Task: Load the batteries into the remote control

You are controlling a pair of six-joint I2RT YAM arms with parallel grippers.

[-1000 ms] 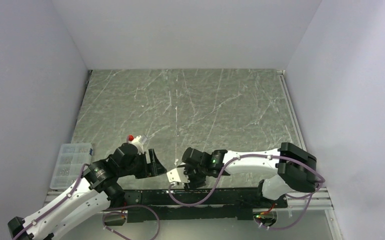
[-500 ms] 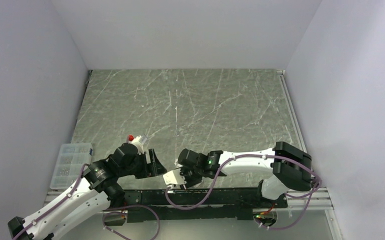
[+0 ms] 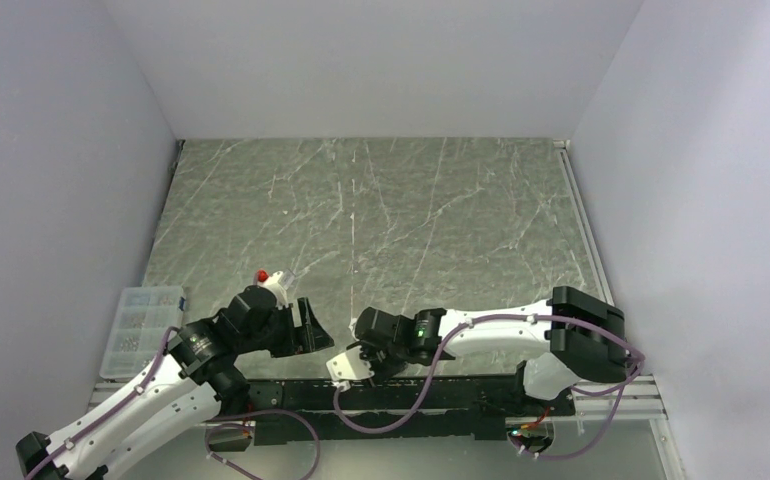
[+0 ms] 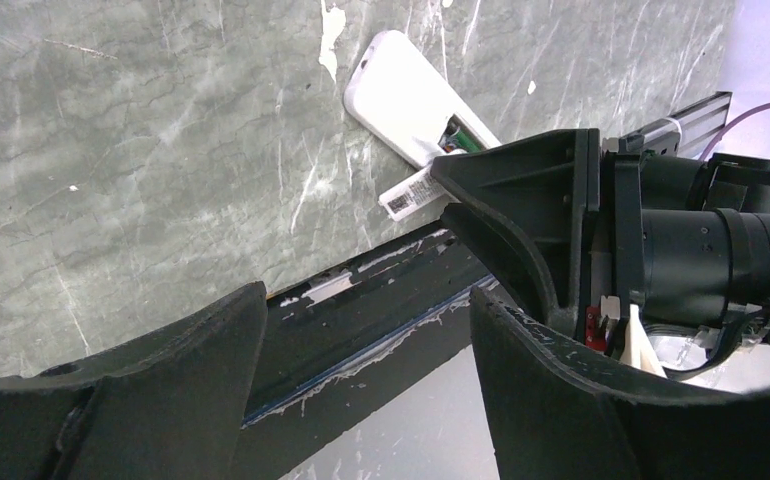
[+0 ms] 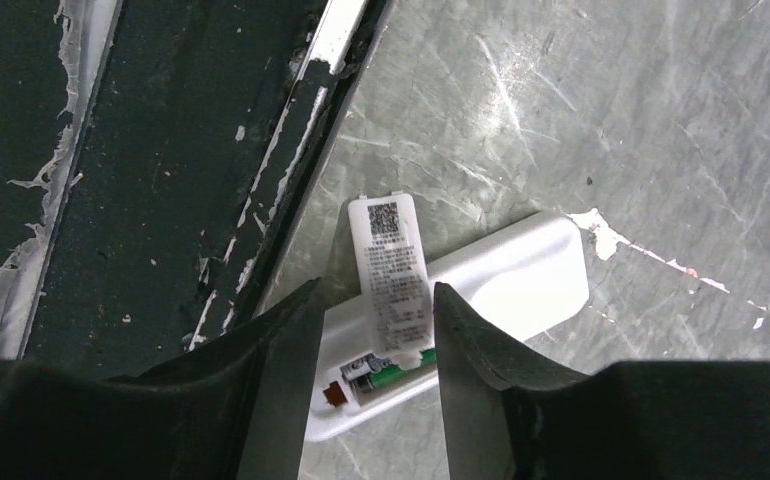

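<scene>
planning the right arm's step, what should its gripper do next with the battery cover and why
Probably shut the right gripper on the labelled cover: its fingers straddle it with a gap, and the remote lies back up with a green battery showing in the open bay.

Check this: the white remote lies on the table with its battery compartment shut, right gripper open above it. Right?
Not quite: the compartment is open. The right wrist view shows a green battery inside the remote and its labelled cover askew. The remote does lie on the table, right gripper open above it.
</scene>
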